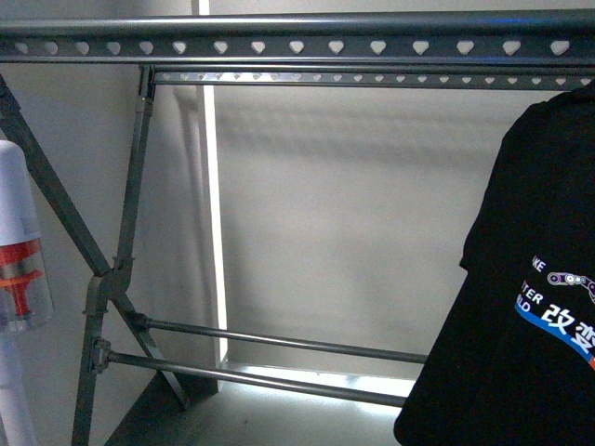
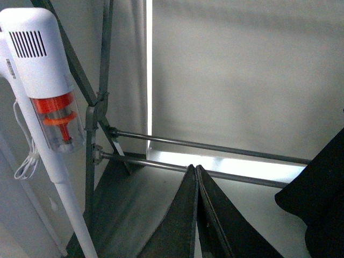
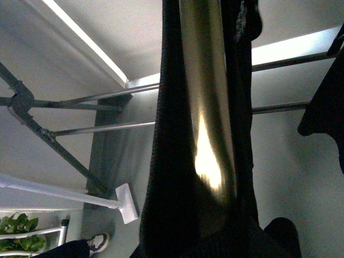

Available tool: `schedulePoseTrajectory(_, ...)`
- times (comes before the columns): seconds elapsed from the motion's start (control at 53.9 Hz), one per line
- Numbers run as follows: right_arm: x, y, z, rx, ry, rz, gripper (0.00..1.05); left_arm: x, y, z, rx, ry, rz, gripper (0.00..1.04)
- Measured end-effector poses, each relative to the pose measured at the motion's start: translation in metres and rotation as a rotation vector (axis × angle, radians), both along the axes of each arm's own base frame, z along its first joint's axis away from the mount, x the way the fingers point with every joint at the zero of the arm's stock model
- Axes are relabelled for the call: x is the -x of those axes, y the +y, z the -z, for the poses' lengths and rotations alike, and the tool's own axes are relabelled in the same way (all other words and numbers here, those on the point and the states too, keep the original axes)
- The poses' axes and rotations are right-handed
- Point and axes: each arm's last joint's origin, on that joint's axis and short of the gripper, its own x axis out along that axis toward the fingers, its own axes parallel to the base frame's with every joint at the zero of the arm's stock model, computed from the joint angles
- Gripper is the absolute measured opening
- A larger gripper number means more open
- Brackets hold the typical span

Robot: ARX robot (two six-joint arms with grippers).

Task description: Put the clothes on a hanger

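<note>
The black T-shirt (image 1: 521,307) hangs at the far right of the front view, its white letters and blue-orange stripe showing. The dark grey rack's top rail (image 1: 297,45) with heart-shaped holes runs across the top. No gripper shows in the front view. In the right wrist view black cloth (image 3: 169,161) drapes down both sides of a shiny rounded bar (image 3: 207,107). My right gripper is shut on that cloth, and its jaws are hidden by it. My left gripper (image 2: 194,167) is shut and empty, facing the rack's lower bars (image 2: 215,146), with the shirt's edge (image 2: 322,199) off to one side.
A white stick vacuum with an orange part (image 1: 19,260) leans by the rack's slanted left leg (image 1: 56,204). It also shows in the left wrist view (image 2: 48,107), and its head shows in the right wrist view (image 3: 124,203). A plant (image 3: 21,231) and a person's shoe (image 3: 97,243) are on the floor.
</note>
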Motion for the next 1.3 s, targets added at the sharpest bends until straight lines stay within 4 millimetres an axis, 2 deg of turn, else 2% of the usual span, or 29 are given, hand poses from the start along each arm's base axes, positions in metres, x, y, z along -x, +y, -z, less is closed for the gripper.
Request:
schedulePoseTrajectory(0.223, -0.009, 0.002, 0.018, 0.008, 0.025, 0.02, 0.09, 0.032, 0.0, 0.02, -0.001, -0.005, 0.003, 0.04)
schedulePoseTrajectory(0.556, -0.01, 0.005, 0.043, 0.017, 0.046, 0.023, 0.09, 0.061, 0.0, 0.035, -0.001, -0.003, 0.002, 0.04)
schedulePoseTrajectory(0.686, -0.002, 0.012, 0.058, 0.083, 0.01, 0.036, 0.37, 0.07, 0.0, 0.039, -0.001, -0.004, 0.002, 0.04)
schedulePoseTrajectory(0.798, 0.016, 0.023, 0.058, 0.195, -0.108, 0.07, 0.57, 0.074, 0.0, 0.044, -0.001, -0.016, 0.003, 0.04)
schedulePoseTrajectory(0.872, 0.043, 0.034, 0.049, 0.26, -0.255, 0.087, 0.73, 0.077, 0.0, 0.045, -0.002, -0.018, 0.003, 0.04)
schedulePoseTrajectory(0.946, 0.088, 0.052, 0.036, 0.283, -0.441, 0.086, 0.9, 0.081, 0.0, 0.044, -0.002, -0.024, 0.003, 0.04)
schedulePoseTrajectory(1.002, 0.123, 0.065, 0.034, 0.285, -0.522, 0.084, 0.99, 0.084, 0.0, 0.043, -0.002, -0.029, 0.003, 0.04)
schedulePoseTrajectory(1.076, 0.172, 0.082, 0.042, 0.283, -0.618, 0.101, 0.97, 0.086, 0.0, 0.042, -0.002, -0.029, 0.003, 0.04)
schedulePoseTrajectory(1.113, 0.19, 0.089, 0.046, 0.296, -0.652, 0.119, 0.97, 0.088, 0.0, 0.042, -0.002, -0.03, 0.003, 0.04)
schedulePoseTrajectory(1.187, 0.236, 0.108, 0.057, 0.367, -0.848, 0.202, 0.97, 0.091, 0.0, 0.042, -0.002, -0.03, 0.003, 0.04)
schedulePoseTrajectory(1.206, 0.246, 0.114, 0.055, 0.348, -0.849, 0.197, 0.93, 0.092, 0.0, 0.042, -0.002, -0.031, 0.003, 0.04)
schedulePoseTrajectory(1.243, 0.257, 0.121, 0.057, 0.332, -0.786, 0.155, 0.85, 0.093, 0.0, 0.042, -0.001, -0.03, 0.002, 0.04)
schedulePoseTrajectory(1.298, 0.261, 0.126, 0.079, 0.352, -0.684, 0.067, 0.74, 0.094, 0.0, 0.042, -0.002, -0.034, 0.004, 0.04)
